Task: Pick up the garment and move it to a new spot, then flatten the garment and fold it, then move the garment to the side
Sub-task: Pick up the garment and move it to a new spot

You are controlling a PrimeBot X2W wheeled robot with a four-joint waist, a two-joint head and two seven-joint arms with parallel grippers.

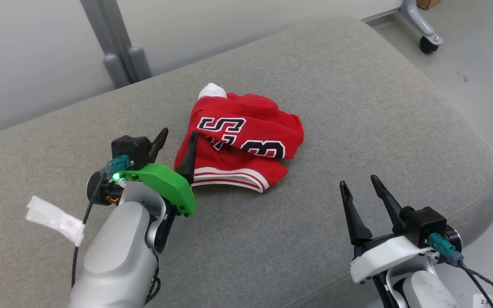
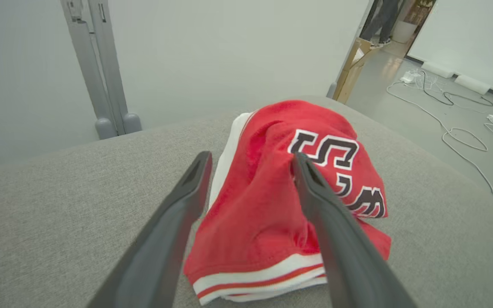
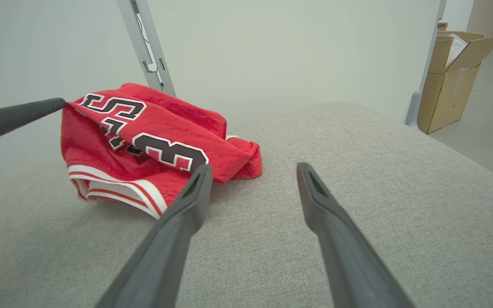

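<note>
Red garment (image 1: 240, 137) lay crumpled on grey cushion (image 1: 357, 85), left claw (image 1: 179, 133) fingers apart at garment's left edge, gripping nothing, right claw (image 1: 358, 181) fingers apart, near garment's lower right, clear of it

my head camera looks steeply down on the grey cushion (image 1: 357, 107), my left wrist camera sits low and close against the red garment (image 2: 263, 205), and my right wrist camera sees that same garment from farther off.

A crumpled red garment (image 1: 240, 137) is being carried by the grey fabric cushion (image 1: 357, 85), lying directly on it, white-striped hem toward the cushion's near edge.
</note>
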